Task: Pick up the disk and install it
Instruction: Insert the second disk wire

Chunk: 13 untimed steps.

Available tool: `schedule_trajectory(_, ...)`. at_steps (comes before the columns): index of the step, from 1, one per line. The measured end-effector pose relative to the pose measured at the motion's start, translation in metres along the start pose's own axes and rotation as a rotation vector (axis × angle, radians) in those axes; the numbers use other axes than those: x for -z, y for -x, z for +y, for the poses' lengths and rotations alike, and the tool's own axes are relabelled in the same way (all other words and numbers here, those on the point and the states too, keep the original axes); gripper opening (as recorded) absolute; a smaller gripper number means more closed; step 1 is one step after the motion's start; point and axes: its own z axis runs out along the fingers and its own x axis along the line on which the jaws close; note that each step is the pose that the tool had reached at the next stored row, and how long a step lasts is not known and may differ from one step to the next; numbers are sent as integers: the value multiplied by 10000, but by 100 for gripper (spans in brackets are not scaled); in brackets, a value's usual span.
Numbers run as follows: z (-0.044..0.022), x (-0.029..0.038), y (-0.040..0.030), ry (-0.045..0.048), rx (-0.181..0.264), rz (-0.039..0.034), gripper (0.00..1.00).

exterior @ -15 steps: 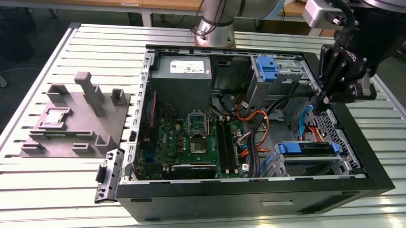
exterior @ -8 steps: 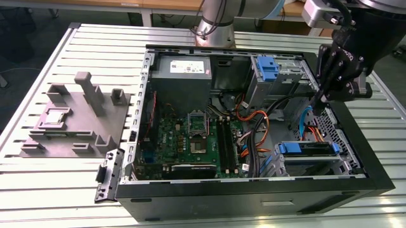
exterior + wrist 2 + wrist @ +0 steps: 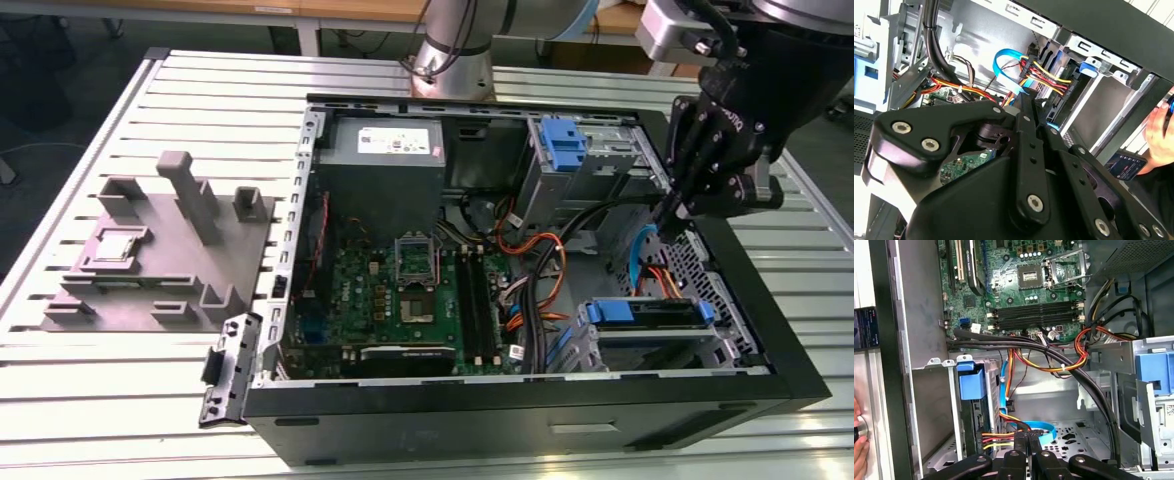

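Observation:
The disk (image 3: 647, 312) sits edge-on in the drive cage at the near corner of the open computer case, on the exterior view's right; its blue rail ends show on both sides. One blue rail end (image 3: 972, 385) also shows in the first wrist view, and the blue end (image 3: 1089, 67) in the second wrist view. My black gripper (image 3: 663, 232) hangs inside the case above that cage, fingers pointing down, pressed together with nothing between them. The shut fingertips (image 3: 1029, 436) (image 3: 1021, 97) are close to a light blue ribbon cable (image 3: 1036, 432) and a red-yellow-black wire bundle.
Inside the case lie the green motherboard (image 3: 400, 290), a grey power-supply box (image 3: 387, 145) and a tall blue latch piece (image 3: 563, 140). Thick black cables (image 3: 1094, 390) cross the middle. A grey fixture (image 3: 160, 250) stands on the slatted table. A person's hand (image 3: 1159, 130) is beside the case.

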Motion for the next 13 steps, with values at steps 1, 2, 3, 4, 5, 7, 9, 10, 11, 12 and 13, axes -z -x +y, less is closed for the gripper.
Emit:
schedule_trajectory(1,0,7,2,6,1,0,17)
schedule_trajectory(2,-1,20,2,19,3,1,17)
schedule_trajectory(3,-1,30,2,30,4,1,17)
schedule_trajectory(4,0,34,4,37,3,1,17)
schedule_trajectory(5,0,37,6,44,4,0,17)
schedule_trajectory(7,0,39,10,51,4,2,17)
schedule_trajectory(9,0,39,18,47,3,44,18)
schedule_trajectory(10,-1,35,25,42,3,94,24)
schedule_trajectory(11,-1,27,33,35,4,154,24)
schedule_trajectory(12,-1,16,43,30,4,199,24)
schedule_trajectory(13,-3,1,50,26,5,226,31)
